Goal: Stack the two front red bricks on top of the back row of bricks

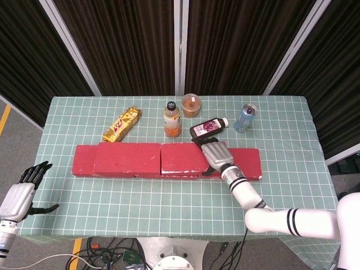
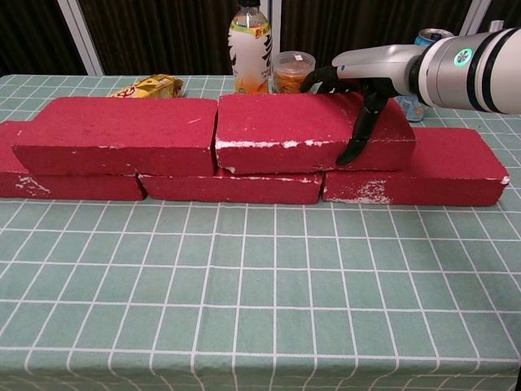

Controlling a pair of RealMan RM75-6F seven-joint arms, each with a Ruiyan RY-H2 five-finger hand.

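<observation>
Three red bricks form the back row: left point(image 2: 32, 183), middle point(image 2: 236, 187) and right point(image 2: 440, 167). Two more red bricks lie on top of them. The upper left brick point(image 2: 122, 134) point(image 1: 126, 159) and the upper right brick point(image 2: 301, 130) point(image 1: 180, 157) stand end to end, almost touching. My right hand point(image 2: 358, 81) point(image 1: 215, 154) grips the right end of the upper right brick, with fingers over its top and back and the thumb down its front face. My left hand point(image 1: 25, 188) hangs off the table's left edge, fingers apart and holding nothing.
Behind the bricks stand an orange drink bottle point(image 1: 172, 119) point(image 2: 250, 47), a small jar point(image 1: 191, 105) point(image 2: 293, 72) and a can point(image 1: 246, 117). A dark bottle point(image 1: 208, 128) lies just behind my right hand. A gold snack bar point(image 1: 121, 124) point(image 2: 146, 85) lies at the back left.
</observation>
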